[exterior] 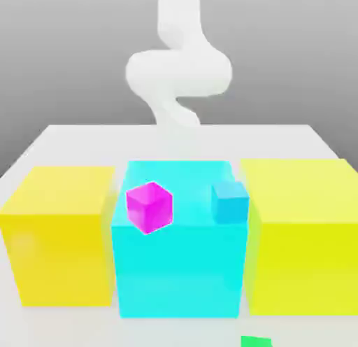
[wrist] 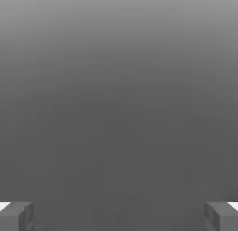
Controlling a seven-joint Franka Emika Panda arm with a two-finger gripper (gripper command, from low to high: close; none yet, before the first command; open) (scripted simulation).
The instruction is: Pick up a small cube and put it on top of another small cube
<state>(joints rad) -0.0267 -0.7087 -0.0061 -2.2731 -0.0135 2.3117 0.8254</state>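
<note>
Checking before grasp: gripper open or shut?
Open. In the hand view the gripper has its fingertips far apart at opposite edges, with nothing between them.

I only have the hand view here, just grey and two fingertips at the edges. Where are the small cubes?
Observer: A small magenta cube and a small blue cube both sit on top of a large cyan block.
Operator: Are they touching each other?
Observer: No, they stand apart, magenta toward the exterior view's left, blue toward its right.
Operator: Anything beside that cyan block?
Observer: A large yellow block on the exterior view's left and another yellow block on its right.
Operator: Is the arm near the cubes?
Observer: The white arm rises behind the blocks, well clear of both cubes; the gripper is open and holds nothing.
</note>
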